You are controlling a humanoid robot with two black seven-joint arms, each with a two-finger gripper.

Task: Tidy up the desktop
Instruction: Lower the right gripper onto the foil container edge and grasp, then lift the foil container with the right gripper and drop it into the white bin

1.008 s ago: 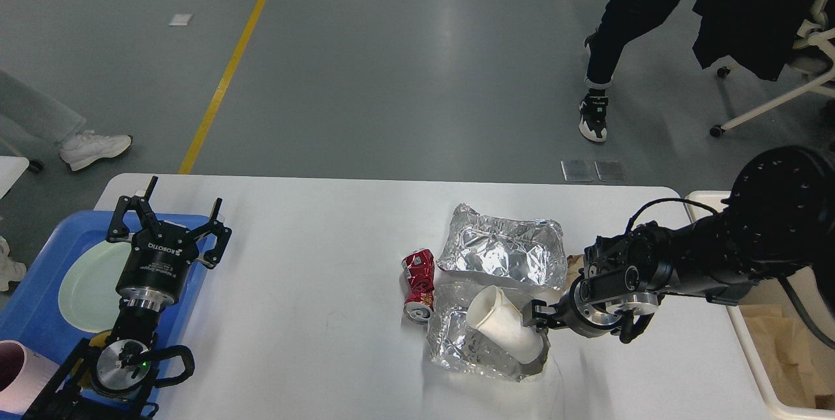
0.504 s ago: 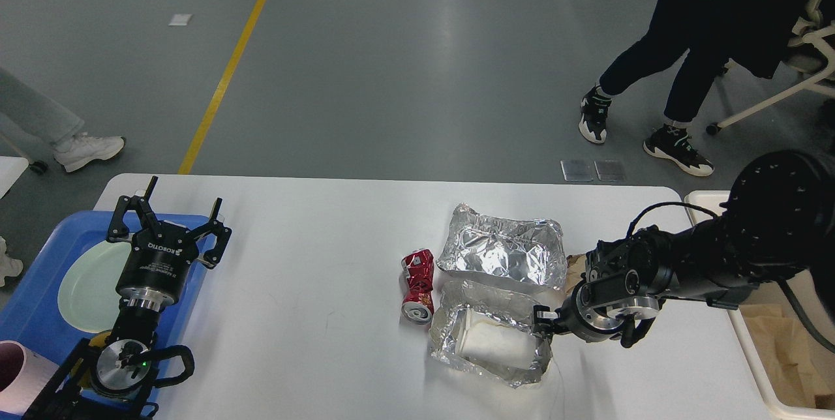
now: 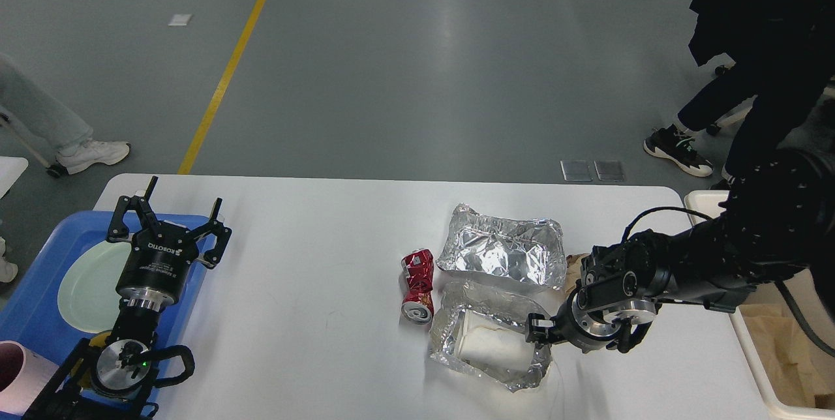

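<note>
Though the white worktop (image 3: 313, 263) itself is rigid and stays put, the litter right of its middle is light and crushable: two foil trays (image 3: 502, 254), a paper cup (image 3: 492, 345) and a dented can (image 3: 417, 283). The left gripper (image 3: 171, 221) hovers with fingers spread wide and empty over the blue tray (image 3: 26, 306); the right gripper (image 3: 536, 330) sits at the near foil tray's rim, but I cannot tell whether it grips. Pinch foil rims gently.

Matte white desktop (image 3: 313, 276); 2 crinkled foil trays (image 3: 502, 254) (shiny).

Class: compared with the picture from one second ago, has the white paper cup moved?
Yes. The white paper cup has dropped from tilted above the near foil tray to lying inside it, beside the unmoved red can.
</note>
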